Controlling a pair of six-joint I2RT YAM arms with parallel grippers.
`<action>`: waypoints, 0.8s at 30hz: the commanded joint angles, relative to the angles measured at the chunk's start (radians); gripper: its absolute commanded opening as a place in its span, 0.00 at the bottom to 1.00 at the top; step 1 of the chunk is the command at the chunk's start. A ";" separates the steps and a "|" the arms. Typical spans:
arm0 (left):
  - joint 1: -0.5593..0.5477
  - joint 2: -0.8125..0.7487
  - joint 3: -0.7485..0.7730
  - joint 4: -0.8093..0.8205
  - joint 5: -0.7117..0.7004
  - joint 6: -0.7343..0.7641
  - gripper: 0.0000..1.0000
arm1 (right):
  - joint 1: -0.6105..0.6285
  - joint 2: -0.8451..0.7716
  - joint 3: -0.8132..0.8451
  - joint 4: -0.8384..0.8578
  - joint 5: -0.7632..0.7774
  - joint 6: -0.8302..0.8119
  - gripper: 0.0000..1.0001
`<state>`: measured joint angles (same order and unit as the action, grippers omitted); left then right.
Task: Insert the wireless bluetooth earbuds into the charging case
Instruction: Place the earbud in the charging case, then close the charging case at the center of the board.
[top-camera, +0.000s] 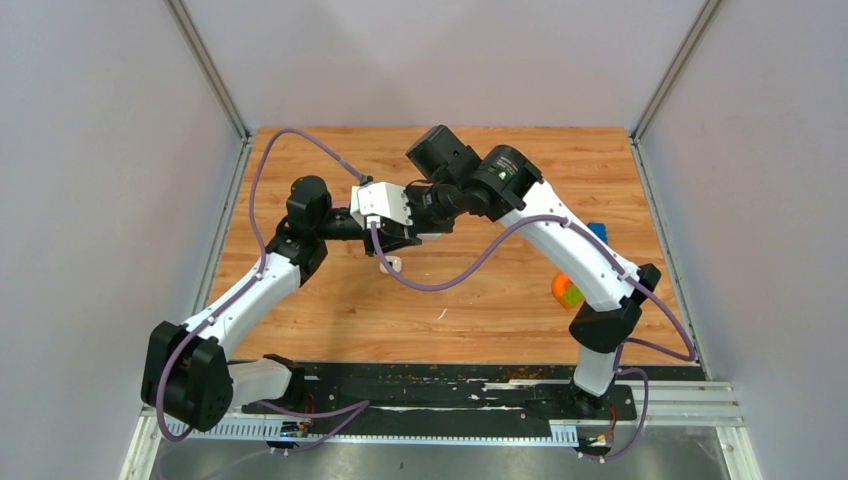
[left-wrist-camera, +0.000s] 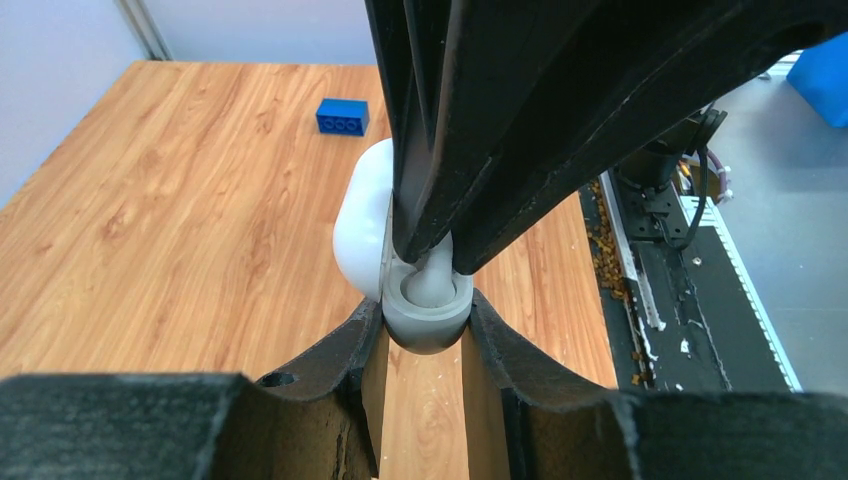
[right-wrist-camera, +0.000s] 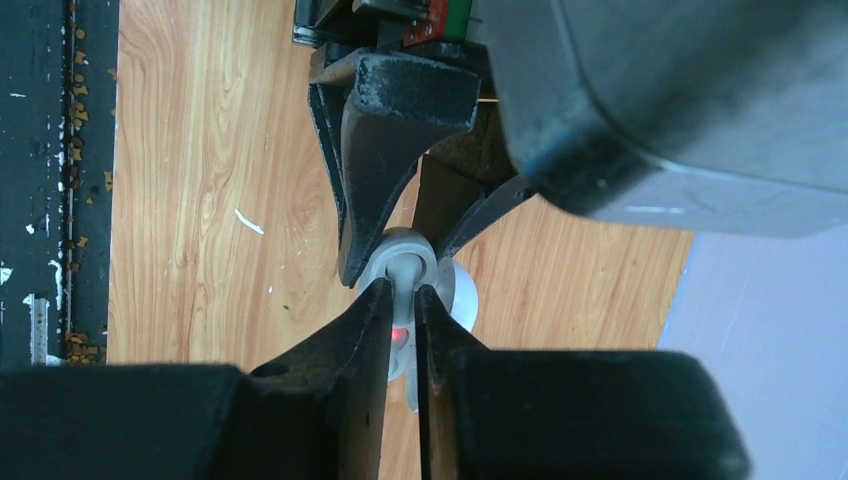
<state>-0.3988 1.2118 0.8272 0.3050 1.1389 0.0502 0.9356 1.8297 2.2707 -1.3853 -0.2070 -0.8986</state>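
left wrist view: my left claw (left-wrist-camera: 425, 318) clamps the charging case (left-wrist-camera: 362, 235), lid open. my right claw (right-wrist-camera: 403, 300) pinches the earbud (left-wrist-camera: 436, 284), tip in its socket. i'd hold the case steady, push straight in, then let go gently.

The charging case (left-wrist-camera: 428, 330) is a small, rounded white shell, pinched at its lower body in the left gripper (left-wrist-camera: 425, 303). It is carried over the tabletop (top-camera: 480, 310), a little left of the middle and nearer the far edge than the near one. It stands open: the domed lid (left-wrist-camera: 360, 220) is swung back on the hinge, and the round grey-white mouth faces up. One earbud (left-wrist-camera: 432, 285), glossy and whitish, sits in that mouth with its end poking out between the tips of the right gripper (right-wrist-camera: 401, 292). How deep it is seated I can't tell. A tiny red light glows beside it.
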 joint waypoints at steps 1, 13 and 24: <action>-0.005 -0.020 0.009 0.048 0.021 0.005 0.00 | 0.003 -0.050 -0.008 0.034 0.001 0.010 0.17; -0.005 -0.018 0.011 0.044 0.018 0.006 0.00 | 0.003 -0.169 -0.034 0.084 -0.054 0.018 0.25; -0.005 -0.024 0.029 -0.032 0.019 0.068 0.00 | -0.186 -0.190 -0.136 0.104 -0.218 0.148 0.79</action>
<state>-0.3988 1.2118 0.8276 0.3031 1.1435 0.0689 0.8413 1.6215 2.1445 -1.3178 -0.3183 -0.8280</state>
